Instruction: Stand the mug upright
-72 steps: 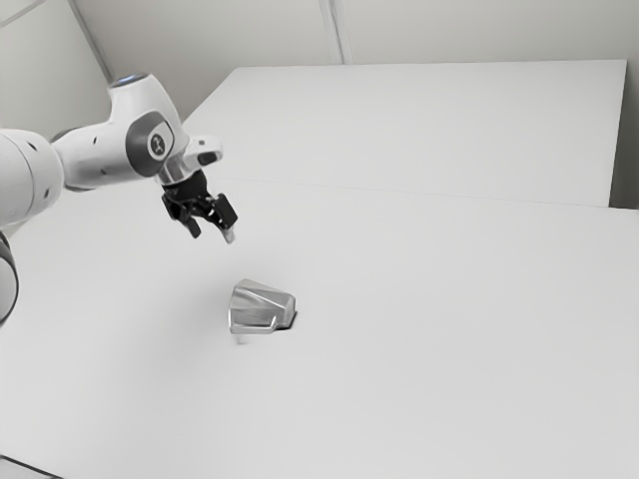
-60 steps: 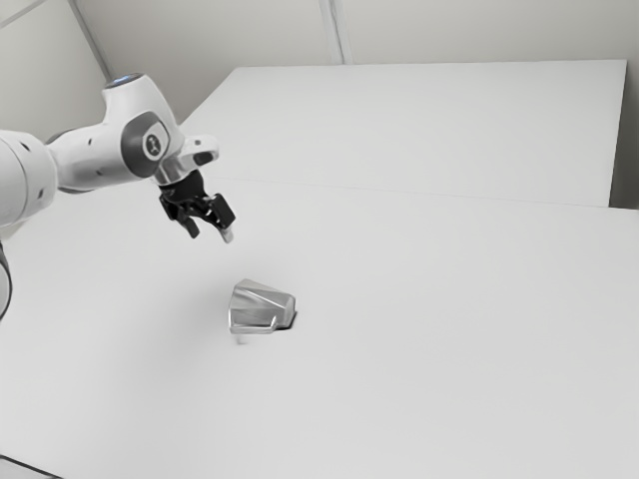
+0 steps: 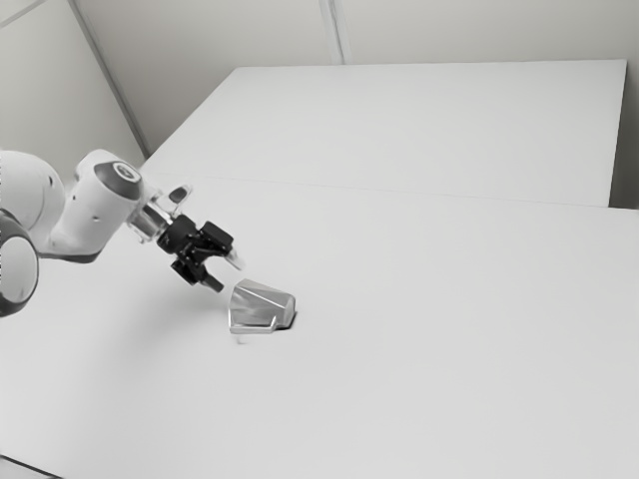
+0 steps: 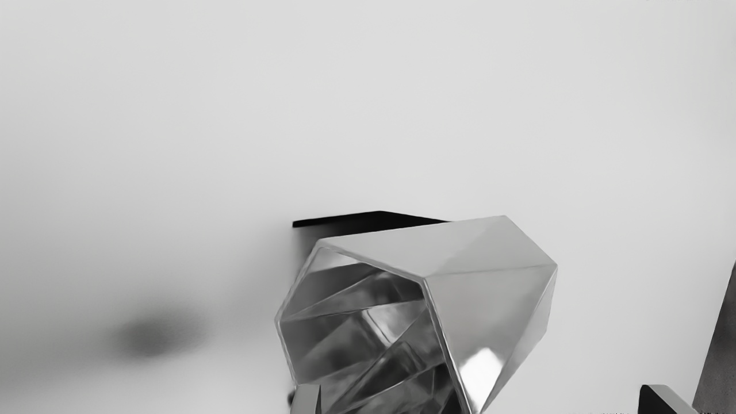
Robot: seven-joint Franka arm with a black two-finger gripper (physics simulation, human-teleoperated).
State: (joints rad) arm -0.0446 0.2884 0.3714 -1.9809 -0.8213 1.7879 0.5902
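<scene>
Well, sideways mug (image 3: 262,302) near gripper (image 3: 228,274).

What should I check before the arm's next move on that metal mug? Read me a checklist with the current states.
1. Fingers open: ok, they stand apart.
2. Metal mug upright: not ok, it lies on its side on the table.
3. Mouth facing the fingers: ok.
4. Mug centred between the fingers: not ok, one fingertip overlaps its rim in the wrist view, the other stands off to its side.
5. Fingertip clearance from the rim: cannot tell.
</scene>
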